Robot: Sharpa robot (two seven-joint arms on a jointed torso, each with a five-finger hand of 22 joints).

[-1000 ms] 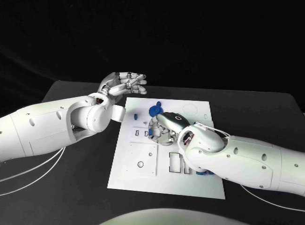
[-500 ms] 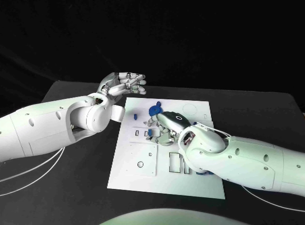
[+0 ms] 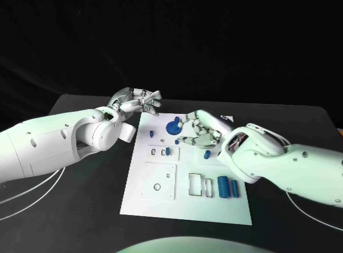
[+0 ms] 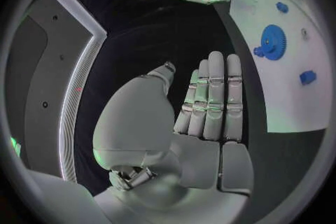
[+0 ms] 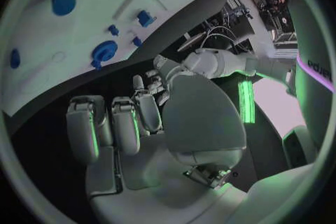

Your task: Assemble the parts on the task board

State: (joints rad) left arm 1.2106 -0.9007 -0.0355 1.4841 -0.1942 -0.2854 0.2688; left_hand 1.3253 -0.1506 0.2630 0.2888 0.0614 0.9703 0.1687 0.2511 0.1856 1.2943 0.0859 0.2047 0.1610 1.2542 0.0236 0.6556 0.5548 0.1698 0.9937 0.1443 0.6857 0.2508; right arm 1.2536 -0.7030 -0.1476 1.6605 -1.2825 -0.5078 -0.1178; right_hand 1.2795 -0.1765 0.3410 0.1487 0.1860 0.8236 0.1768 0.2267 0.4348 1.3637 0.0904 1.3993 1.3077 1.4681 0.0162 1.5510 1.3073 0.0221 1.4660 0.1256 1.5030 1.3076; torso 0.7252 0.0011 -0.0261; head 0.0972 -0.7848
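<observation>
The white task board (image 3: 160,197) lies mid-worktop (image 3: 80,211), a blue gear (image 3: 174,126) standing near its far edge. Above it the right robot hand (image 3: 202,129) hangs empty with fingers curled inward. The left robot hand (image 3: 137,99) is released beyond the board's far-left corner, fingers straight.

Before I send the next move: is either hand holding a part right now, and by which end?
Neither. The left hand is empty with fingers extended; the right hand is curled on nothing, above the task board.
</observation>
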